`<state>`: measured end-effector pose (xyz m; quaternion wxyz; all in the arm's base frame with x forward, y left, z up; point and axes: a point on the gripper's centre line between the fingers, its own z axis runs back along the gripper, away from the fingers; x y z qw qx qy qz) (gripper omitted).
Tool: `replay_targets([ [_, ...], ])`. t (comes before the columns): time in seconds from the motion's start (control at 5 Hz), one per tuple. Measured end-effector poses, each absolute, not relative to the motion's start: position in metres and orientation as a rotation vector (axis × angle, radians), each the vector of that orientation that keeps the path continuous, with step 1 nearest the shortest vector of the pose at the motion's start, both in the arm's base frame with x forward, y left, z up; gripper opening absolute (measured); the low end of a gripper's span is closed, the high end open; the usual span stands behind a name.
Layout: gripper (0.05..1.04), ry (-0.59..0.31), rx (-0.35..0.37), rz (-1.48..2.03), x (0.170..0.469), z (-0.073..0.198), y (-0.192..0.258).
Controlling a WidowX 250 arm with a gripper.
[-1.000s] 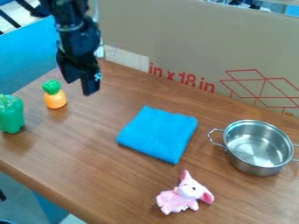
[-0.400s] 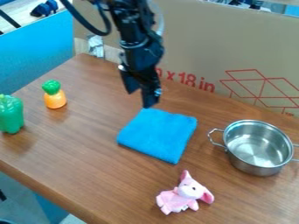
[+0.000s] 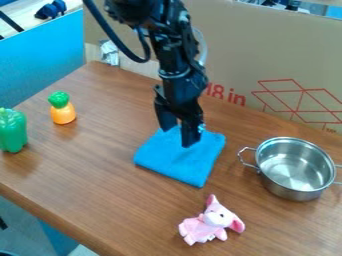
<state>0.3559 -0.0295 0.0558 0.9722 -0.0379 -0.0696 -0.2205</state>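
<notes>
The black gripper [image 3: 177, 137] hangs over the back part of a folded blue cloth [image 3: 178, 162], its two fingers apart with nothing between them. Whether the fingertips touch the cloth, I cannot tell. To the right of the cloth stands a steel pot [image 3: 295, 169] with two handles, its inside bare. A pink plush pig [image 3: 211, 222] lies in front of the cloth. At the left are a small orange and green toy [image 3: 62, 108] and a green toy pepper [image 3: 12, 131], both upright.
A large cardboard sheet [image 3: 267, 60] with red print stands along the back edge of the wooden table [image 3: 100, 185]. Behind the table's left edge is a blue panel [image 3: 40, 57]. The front edge slants down toward the lower right.
From the back left, my gripper has moved right and toward the camera, and now stands over the cloth. The cloth, pot and toys have stayed in place.
</notes>
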Motion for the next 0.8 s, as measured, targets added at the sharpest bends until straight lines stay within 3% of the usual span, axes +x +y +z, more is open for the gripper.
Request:
replay_targets([
  [0.4,1.005,-0.031,-0.103,-0.443,0.347,0.039,-0.053],
  [0.8,1.005,0.109,-0.117,-0.357,0.343,0.012,-0.021],
])
